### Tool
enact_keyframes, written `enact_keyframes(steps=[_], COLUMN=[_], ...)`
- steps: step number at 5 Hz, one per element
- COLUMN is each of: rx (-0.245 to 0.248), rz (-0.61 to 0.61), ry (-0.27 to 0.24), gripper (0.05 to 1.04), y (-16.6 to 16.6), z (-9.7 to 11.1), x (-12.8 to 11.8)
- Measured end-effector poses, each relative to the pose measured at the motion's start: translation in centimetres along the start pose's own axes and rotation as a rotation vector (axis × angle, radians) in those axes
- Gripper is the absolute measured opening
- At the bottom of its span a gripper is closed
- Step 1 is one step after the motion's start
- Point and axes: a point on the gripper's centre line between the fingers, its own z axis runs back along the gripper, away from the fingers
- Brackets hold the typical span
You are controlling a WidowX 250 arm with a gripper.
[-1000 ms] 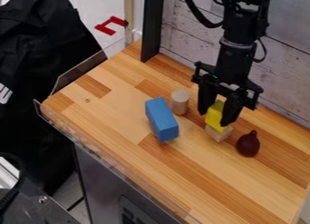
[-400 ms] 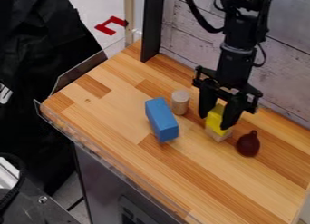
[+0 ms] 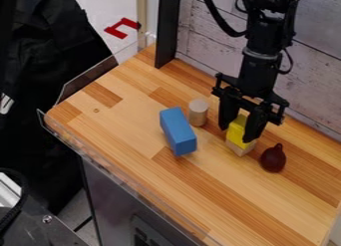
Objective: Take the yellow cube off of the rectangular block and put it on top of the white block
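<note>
The pincer point(image 3: 237, 133) grips the yellow cube point(image 3: 238, 134), which sits on the pale block point(image 3: 240, 148). Nearest on the wooden surface point(image 3: 126, 120) is a dark red bulb-shaped object point(image 3: 273, 159), then the blue rectangular block point(image 3: 178, 131), a wooden cylinder point(image 3: 198, 113) beyond, finally the plank wall point(image 3: 213, 43).

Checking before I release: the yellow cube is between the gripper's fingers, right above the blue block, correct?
Wrong block: the camera view shows the yellow cube between the fingers of the gripper, right above the pale block; the blue block lies apart from both.
</note>
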Motion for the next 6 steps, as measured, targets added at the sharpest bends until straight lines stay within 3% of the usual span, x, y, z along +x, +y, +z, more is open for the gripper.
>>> enact_keyframes(steps=[1, 2, 3, 4, 5, 6], rx=[0.005, 0.005, 0.005, 0.031, 0.068, 0.077], rz=[-0.012, -0.011, 0.003, 0.014, 0.037, 0.063], ry=[0.024, 0.019, 0.022, -0.008, -0.087, -0.120], gripper=[0.917, 1.008, 1.001, 0.999, 0.999, 0.999], y=[0.1, 0.1, 0.1, 0.2, 0.2, 0.3], z=[-0.1, 0.0, -0.1, 1.4, 4.6, 5.9], x=[0.0, 0.1, 0.0, -0.2, -1.5, -3.1])
